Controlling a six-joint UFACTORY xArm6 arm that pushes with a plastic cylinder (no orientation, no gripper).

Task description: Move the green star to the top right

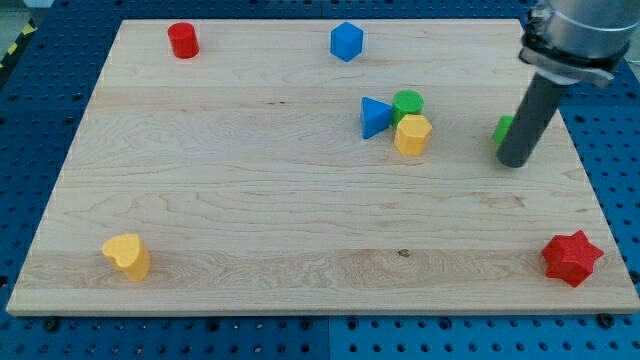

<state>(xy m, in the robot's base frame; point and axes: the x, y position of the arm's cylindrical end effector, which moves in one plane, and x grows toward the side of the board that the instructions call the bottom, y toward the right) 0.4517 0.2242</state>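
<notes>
Green star (504, 128) at the view's right, mostly hidden behind my tip (513, 163), touching it. No jaws on rig, just rod. Blue triangle (374, 116), green cylinder (408, 102), yellow hexagon (413, 134) clustered mid-board.

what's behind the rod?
A green block sticks out at the view's left of the rod, just above my tip. The rod covers most of it, so its shape can't be confirmed.

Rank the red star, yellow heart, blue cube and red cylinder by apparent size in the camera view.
1. red star
2. yellow heart, close to the star; both sit nearest the view's bottom, so unsure
3. blue cube and red cylinder look alike
</notes>
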